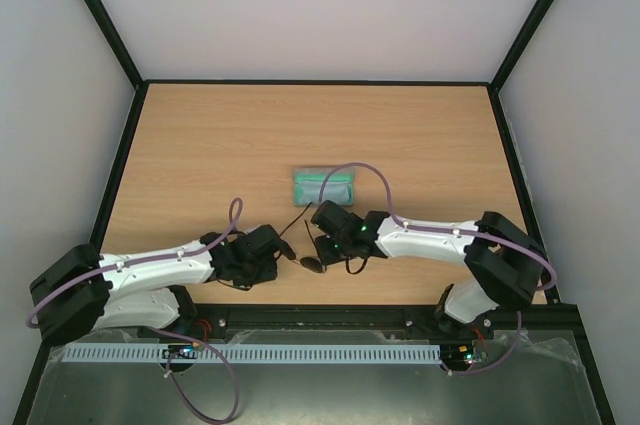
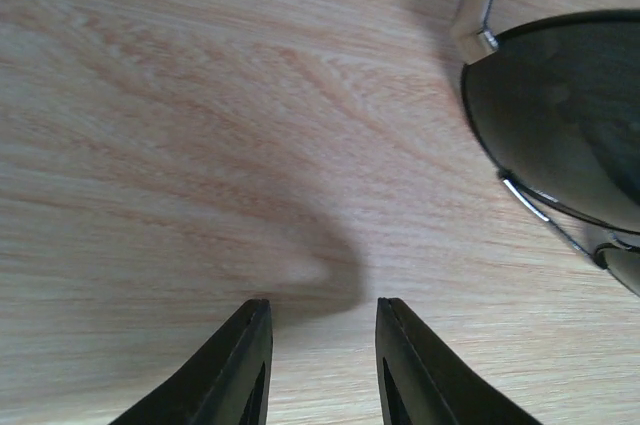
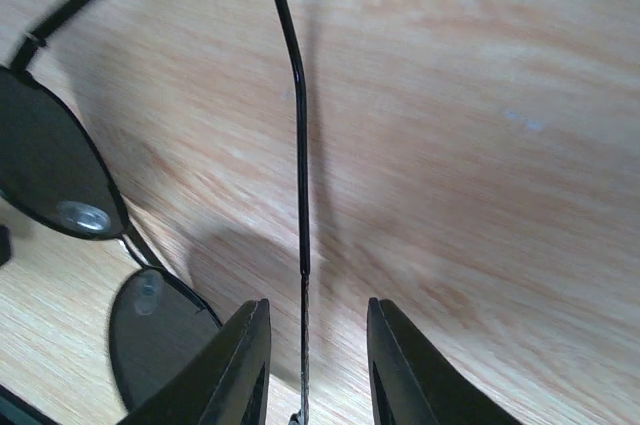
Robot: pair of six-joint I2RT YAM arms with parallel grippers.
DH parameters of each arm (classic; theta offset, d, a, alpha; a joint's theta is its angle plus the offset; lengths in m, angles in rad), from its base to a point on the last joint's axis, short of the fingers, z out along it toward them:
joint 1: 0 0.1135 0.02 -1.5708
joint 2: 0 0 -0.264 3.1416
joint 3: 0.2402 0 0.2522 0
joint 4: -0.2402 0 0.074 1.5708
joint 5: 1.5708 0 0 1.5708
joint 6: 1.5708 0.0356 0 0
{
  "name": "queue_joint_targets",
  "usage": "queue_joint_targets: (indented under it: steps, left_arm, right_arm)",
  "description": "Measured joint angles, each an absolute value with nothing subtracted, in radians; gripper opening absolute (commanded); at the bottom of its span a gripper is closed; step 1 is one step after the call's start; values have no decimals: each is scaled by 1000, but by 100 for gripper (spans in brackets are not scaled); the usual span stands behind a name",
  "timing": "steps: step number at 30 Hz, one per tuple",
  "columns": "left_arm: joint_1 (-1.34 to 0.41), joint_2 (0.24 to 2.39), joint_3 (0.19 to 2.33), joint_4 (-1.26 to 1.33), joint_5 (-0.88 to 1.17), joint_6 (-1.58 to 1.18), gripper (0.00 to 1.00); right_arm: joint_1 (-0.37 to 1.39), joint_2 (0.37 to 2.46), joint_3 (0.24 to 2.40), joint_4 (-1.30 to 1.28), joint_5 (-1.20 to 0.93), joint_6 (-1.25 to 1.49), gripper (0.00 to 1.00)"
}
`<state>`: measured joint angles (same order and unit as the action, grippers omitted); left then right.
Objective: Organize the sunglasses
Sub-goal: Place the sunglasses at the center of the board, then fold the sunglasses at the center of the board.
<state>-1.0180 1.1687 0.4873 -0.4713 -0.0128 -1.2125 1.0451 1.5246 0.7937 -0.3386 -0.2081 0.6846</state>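
Sunglasses [image 1: 312, 264]: lying unfolded on table [image 1: 200, 145] near case [image 1: 324, 186], not yet stowed. Right gripper [image 3: 315, 307]: narrowly parted astride one temple arm, not clamping. Left gripper [image 2: 322, 311]: narrowly parted, empty, beside a lens. Folding and casing seemingly left.

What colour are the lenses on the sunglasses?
The sunglasses have dark grey, almost black lenses, seen best in the right wrist view.
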Motion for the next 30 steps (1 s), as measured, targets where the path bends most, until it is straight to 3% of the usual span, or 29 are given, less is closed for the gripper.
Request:
queue_joint_targets:
  steps: [8, 30]
  left_arm:
    - [-1018, 1172, 478, -424, -31, -1240, 30]
    - [-1018, 1181, 474, -383, -54, -1264, 30]
  right_arm:
    - [995, 1474, 892, -407, -131, 635, 22]
    - [917, 1695, 922, -378, -171, 534, 21]
